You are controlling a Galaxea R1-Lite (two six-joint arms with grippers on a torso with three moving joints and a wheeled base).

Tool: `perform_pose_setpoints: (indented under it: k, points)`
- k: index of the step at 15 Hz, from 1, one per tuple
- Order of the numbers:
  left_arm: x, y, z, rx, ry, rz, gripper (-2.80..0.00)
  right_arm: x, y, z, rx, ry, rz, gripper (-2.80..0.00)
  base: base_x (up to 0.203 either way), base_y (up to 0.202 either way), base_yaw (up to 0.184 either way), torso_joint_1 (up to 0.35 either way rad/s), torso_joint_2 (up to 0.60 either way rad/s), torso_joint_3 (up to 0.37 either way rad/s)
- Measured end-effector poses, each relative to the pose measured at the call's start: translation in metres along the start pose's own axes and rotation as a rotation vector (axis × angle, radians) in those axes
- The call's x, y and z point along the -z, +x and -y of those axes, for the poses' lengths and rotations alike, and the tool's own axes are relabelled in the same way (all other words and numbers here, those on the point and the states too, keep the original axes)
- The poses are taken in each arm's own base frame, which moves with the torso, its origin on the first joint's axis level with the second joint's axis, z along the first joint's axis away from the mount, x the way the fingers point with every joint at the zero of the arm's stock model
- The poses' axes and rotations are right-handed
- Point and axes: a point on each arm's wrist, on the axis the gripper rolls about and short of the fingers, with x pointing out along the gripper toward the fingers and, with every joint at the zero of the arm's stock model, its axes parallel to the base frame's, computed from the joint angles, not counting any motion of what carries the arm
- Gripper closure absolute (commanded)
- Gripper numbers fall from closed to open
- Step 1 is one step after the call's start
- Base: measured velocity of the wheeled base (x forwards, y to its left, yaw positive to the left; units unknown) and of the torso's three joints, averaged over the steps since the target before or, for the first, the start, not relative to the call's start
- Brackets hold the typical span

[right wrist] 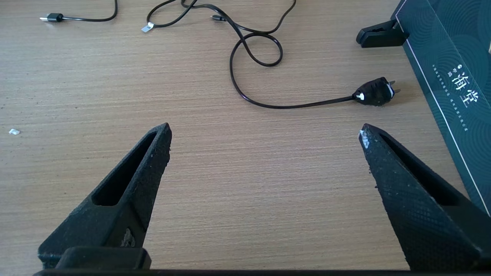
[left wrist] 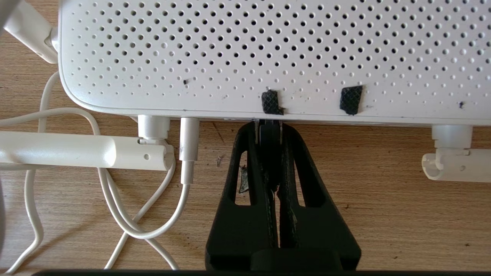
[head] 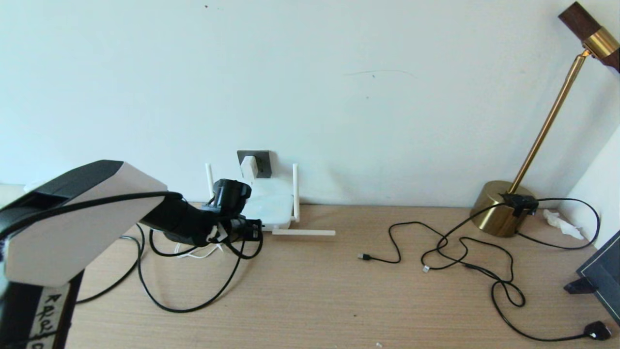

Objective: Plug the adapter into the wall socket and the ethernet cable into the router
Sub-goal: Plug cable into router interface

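The white router [head: 271, 201] lies on the desk against the wall; its perforated top [left wrist: 268, 50] fills the upper part of the left wrist view. The white adapter [head: 249, 166] sits in the dark grey wall socket [head: 262, 160] behind it. My left gripper [left wrist: 269, 128] is shut on the ethernet cable's black connector [left wrist: 269, 143], whose tip is at the router's front edge. The thick black ethernet cable [head: 193, 305] loops back across the desk. A thin white cord [left wrist: 161, 226] is plugged into the router beside it. My right gripper [right wrist: 264, 132] hangs open over bare desk, out of the head view.
One white antenna [head: 303, 232] lies flat on the desk. Thin black cables [head: 465, 252] and a black plug [right wrist: 374, 94] lie at the right, near a brass lamp [head: 501, 208] and a dark box [right wrist: 441, 73].
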Motion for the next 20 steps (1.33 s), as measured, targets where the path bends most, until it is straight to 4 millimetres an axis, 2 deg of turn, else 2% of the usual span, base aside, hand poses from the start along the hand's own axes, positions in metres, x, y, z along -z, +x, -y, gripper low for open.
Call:
perform_pose_setpoints:
  k: [20]
  points:
    - [-0.013, 0.007, -0.011, -0.022, -0.018, -0.005, 0.0, 0.0, 0.0, 0.0, 0.0, 0.002, 0.0, -2.8, 0.0, 0.0, 0.0, 0.0, 0.0, 0.0]
